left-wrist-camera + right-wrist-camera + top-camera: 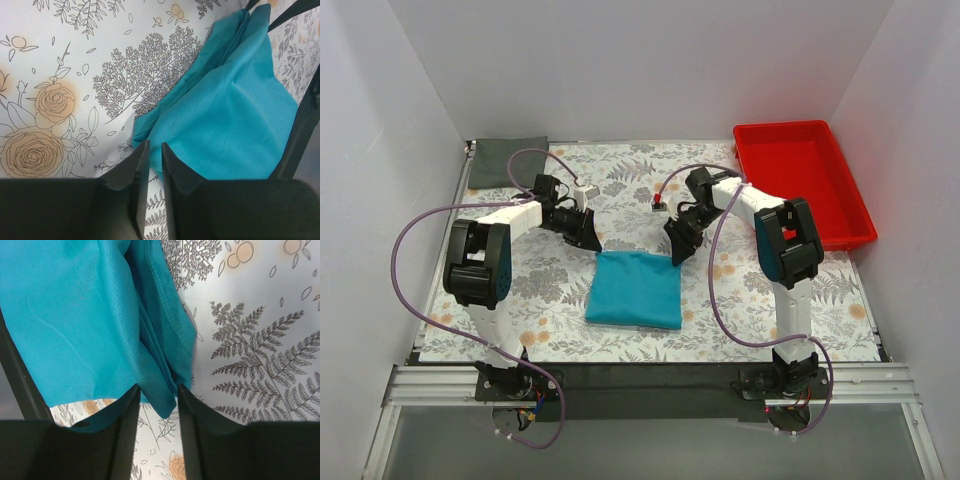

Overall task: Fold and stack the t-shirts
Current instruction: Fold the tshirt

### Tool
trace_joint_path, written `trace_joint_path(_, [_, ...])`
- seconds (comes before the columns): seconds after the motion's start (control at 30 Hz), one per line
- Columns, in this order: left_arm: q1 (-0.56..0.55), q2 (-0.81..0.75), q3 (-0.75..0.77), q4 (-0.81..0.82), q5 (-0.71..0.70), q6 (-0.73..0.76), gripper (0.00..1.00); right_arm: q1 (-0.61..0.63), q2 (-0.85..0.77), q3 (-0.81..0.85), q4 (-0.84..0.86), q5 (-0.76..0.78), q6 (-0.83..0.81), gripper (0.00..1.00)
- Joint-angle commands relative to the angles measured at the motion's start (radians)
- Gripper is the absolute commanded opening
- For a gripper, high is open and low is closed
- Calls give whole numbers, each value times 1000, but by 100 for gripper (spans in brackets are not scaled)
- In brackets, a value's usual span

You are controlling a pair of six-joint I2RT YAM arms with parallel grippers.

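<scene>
The teal t-shirt (pixel 635 288) lies folded into a flat rectangle on the floral table cloth at mid-table. My left gripper (pixel 588 236) hovers at its far left corner. In the left wrist view (pixel 155 145) the jaws stand a narrow gap apart, with the shirt's edge (pixel 235 115) just beyond the tips. My right gripper (pixel 678 248) is at the far right corner. In the right wrist view (pixel 158 387) it is open, with a loose corner of the shirt (pixel 75 315) hanging between the jaws. The dark grey t-shirt (pixel 507 160) lies flat in the far left corner.
A red plastic tray (pixel 785 127) stands at the far right. White walls close in the table on three sides. A small white part with a red tip (pixel 659 205) is mounted on my right arm above the cloth. Purple cables loop beside both arms.
</scene>
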Motion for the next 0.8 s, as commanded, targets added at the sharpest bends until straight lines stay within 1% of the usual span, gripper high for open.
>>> trace_joint_path(0.0, [0,-19,39,-29,27,29,10,-1,-37,-8,-43,9,-45,40])
trace_joint_path(0.03, [0,-19,44,-40,28,33,6,1,-37,-8,-46,9,-48,36])
trace_joint_path(0.07, [0,-19,47,-46,27,40,3,1,-37,-5,-52,12,-51,27])
trace_joint_path(0.13, [2,-20,53,-57,25,43,0,-1,-38,10,-60,15,-51,15])
trace_joint_path(0.2, [3,-22,66,-66,21,56,0,-4,-44,29,-77,18,-53,5])
trace_joint_path(0.27, [5,-26,79,-77,12,61,0,-8,-46,61,-92,21,-59,4])
trace_joint_path(0.3, [5,-28,79,-80,1,66,6,-10,-46,66,-103,21,-63,3])
trace_joint_path(0.37, [5,-25,76,-75,-1,67,23,-10,-41,76,-109,17,-64,3])
trace_joint_path(0.4, [5,-22,70,-71,2,66,35,-11,-30,76,-112,12,-64,3])
trace_joint_path(0.43, [5,-17,70,-66,5,60,41,-10,-26,78,-115,8,-64,3])
trace_joint_path(0.5, [5,1,69,-68,8,49,44,-11,-12,78,-121,-2,-62,1])
trace_joint_path(0.77, [-3,38,61,-86,-8,60,44,-10,-6,80,-123,-9,-59,1])
